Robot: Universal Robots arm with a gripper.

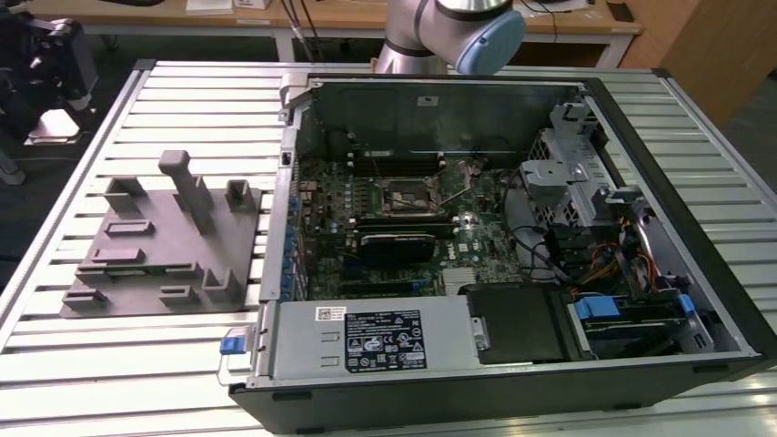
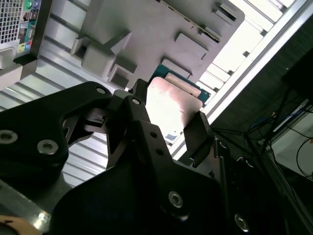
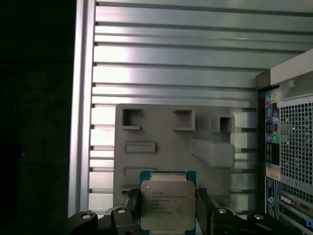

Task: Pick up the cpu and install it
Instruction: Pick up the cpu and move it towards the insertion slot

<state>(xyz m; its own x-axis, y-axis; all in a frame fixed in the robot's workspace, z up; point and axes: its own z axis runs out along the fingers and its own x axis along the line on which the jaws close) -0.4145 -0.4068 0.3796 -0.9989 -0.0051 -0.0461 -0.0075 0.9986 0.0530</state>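
gripper (image 3: 167,211) pinching the cpu (image 3: 167,203) by two opposite edges, one black finger (image 3: 203,208) on each side, pale metal top facing the first wrist camera. second wrist view agrees: the chip sits clamped between the jaws, clear of all surfaces. beyond the gripper, straight past the chip, lies the grey fixture (image 3: 166,132) with its upright posts, on the slatted metal table (image 3: 171,63). computer case (image 3: 293,147) stands off to one side of the gripper, rear panel showing. exterior view: arm (image 1: 443,27) behind the open case, black socket (image 1: 407,191) on the motherboard.
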